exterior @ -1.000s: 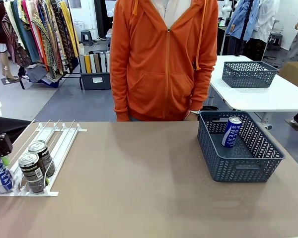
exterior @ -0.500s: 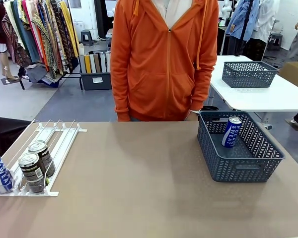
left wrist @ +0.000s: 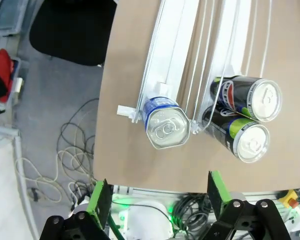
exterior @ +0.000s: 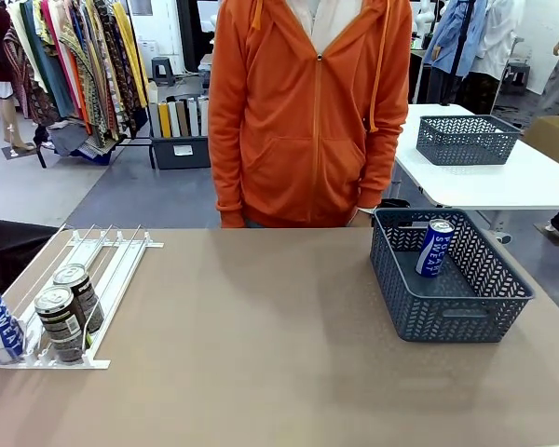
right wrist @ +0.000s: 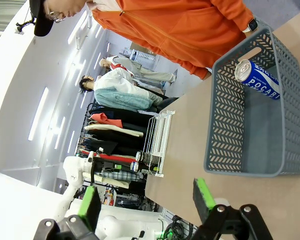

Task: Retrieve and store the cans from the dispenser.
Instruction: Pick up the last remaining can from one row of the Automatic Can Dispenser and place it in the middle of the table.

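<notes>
**Front view.** We list the dispenser [exterior: 112, 253], a white rail rack lying flat at the left end of the table [exterior: 261, 363]. At its near end stand three cans: one blue can [exterior: 0, 324] in the outermost lane and two dark cans [exterior: 70, 307], one behind the other, a lane or two inward. The far lengths of the lanes are bare. A grey lattice basket [exterior: 447, 321] sits at the right, well apart from the rack, and a second blue can [exterior: 435, 247] leans against its far wall. A person in an orange hoodie [exterior: 307, 112] stands at the far side with hands off the table.

**Left wrist view.** The left gripper [left wrist: 158, 197] is spread wide and holds nothing. It looks down on the rack's stop end. The silver top of the blue can lies between the lines of its two green pads, and the dark pair sits off to one side.

**Right wrist view.** The right gripper [right wrist: 146, 199] is also wide and empty. It is raised near the basket with the stored can lying inside.

**Step in hand, our judgement.** One can is stored and three remain, and we are lining up on the blue can. The next move calls for a straight descent over it, closing on its body clear of the rail and the neighbouring dark cans, then lifting it over the stops.
</notes>
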`<state>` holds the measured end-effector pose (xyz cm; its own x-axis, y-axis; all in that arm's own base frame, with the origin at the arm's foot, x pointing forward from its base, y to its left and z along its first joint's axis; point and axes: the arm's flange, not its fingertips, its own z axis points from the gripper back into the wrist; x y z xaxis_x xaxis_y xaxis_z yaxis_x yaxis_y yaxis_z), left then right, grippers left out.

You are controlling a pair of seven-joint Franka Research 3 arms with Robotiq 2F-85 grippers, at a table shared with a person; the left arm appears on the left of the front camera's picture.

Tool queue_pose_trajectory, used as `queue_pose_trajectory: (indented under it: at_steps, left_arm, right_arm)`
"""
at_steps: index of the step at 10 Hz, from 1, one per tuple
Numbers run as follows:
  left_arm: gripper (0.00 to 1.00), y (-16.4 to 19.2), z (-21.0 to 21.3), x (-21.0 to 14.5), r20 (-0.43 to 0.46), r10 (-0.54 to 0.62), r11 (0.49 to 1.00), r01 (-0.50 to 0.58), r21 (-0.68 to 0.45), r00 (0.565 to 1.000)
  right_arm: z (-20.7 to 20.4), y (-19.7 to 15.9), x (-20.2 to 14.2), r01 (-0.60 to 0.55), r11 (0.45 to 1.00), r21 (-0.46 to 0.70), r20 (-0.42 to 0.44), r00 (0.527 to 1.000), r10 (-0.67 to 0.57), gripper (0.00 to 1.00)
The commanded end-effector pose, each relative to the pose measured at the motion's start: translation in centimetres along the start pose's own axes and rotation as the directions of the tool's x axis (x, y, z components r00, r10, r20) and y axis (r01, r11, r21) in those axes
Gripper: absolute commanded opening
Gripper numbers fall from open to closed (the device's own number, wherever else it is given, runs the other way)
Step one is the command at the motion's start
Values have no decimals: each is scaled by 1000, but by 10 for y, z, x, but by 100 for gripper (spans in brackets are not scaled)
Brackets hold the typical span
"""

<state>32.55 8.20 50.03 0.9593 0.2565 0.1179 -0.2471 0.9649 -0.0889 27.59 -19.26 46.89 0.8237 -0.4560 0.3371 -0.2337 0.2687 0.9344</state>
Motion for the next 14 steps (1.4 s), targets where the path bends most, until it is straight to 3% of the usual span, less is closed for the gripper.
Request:
queue_pose_trajectory:
  at_steps: [1,5,8,14]
  left_arm:
    - [100,-5,9,-2,29,-18,999,19,-33,999]
    - [100,-30,-49,16,-85,22,1000,-22,3,996]
    - [100,-35,-77,18,-119,78,996,-72,52,990]
    - [100,-30,-91,26,-107,159,982,-146,117,982]
  right_arm:
    - [-2,4,3,3,1000,21,19,1000,-3,100]
    - [-2,4,3,3,1000,21,19,1000,-3,100]
    - [-2,4,3,3,1000,21,19,1000,-3,100]
    - [-2,4,3,3,1000,21,19,1000,-3,100]
